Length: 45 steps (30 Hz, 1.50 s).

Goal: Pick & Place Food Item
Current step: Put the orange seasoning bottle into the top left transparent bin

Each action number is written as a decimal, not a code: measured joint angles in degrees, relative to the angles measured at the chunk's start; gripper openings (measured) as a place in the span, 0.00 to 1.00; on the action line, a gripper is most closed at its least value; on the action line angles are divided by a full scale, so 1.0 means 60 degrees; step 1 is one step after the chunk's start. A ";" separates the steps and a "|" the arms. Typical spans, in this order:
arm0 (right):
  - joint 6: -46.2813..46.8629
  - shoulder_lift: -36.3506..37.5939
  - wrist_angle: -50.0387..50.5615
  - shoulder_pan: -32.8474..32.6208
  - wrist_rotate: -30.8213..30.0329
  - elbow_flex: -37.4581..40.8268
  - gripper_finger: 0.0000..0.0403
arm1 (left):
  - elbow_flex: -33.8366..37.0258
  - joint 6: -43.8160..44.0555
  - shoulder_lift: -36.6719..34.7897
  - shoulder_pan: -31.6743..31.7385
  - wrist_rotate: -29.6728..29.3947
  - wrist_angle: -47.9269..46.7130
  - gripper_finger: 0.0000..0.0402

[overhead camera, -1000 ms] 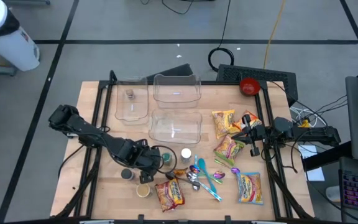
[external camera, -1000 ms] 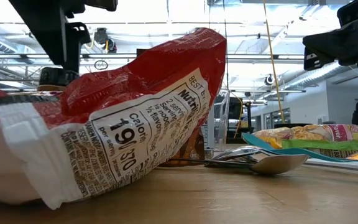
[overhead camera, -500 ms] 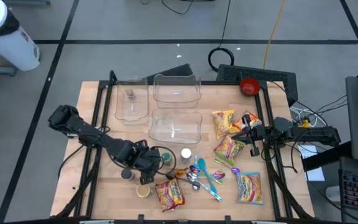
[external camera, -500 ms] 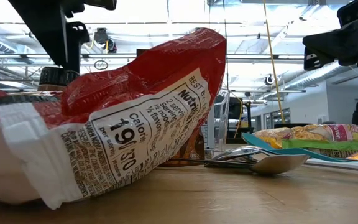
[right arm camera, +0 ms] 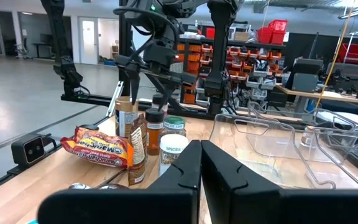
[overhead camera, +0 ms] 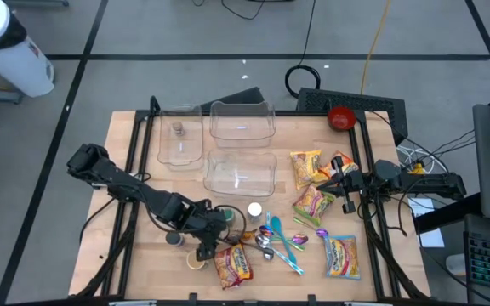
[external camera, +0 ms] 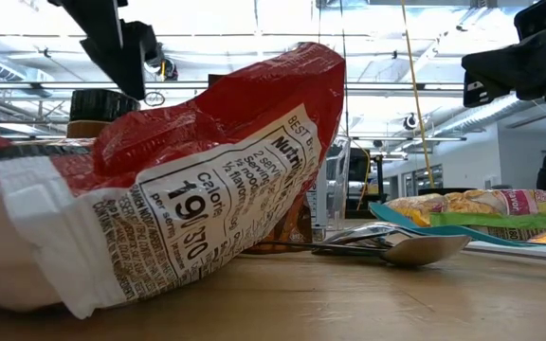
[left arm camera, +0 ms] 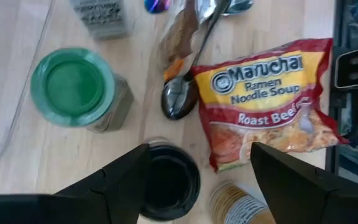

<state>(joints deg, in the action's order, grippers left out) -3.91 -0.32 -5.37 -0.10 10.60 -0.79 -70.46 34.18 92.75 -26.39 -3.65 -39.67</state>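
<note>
Two hands share our desk (overhead camera: 143, 259), and the left one matters now. Our left hand (overhead camera: 204, 248) hangs with fingers spread and empty above the desk's front half, just beside the red ramen packet (overhead camera: 231, 265), which lies flat to the right of it and nearer the front edge. In the left wrist view the packet (left arm camera: 269, 99) sits ahead of the fingertips, off to one side. Its long axis runs roughly front to back. Our right hand (overhead camera: 340, 182), fingers pressed together, waits well apart.
</note>
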 joint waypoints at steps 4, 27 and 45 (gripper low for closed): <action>-0.0001 0.0000 0.0000 0.0000 -0.0001 0.0002 0.00 | 0.0000 -0.0656 0.0000 0.0000 0.0017 -0.0178 0.70; -0.0001 0.0000 0.0000 0.0002 -0.0001 -0.0001 0.00 | -0.0004 0.0176 -0.0015 0.0004 -0.0573 -0.0973 0.89; 0.0001 0.0004 -0.0004 0.0002 0.0002 -0.0001 0.00 | -0.0018 -0.1005 0.0947 -0.0118 0.0127 -0.1085 0.81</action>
<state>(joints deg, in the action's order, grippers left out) -3.91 -0.30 -5.39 -0.09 10.61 -0.79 -70.57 28.15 98.43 -27.10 -2.89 -46.18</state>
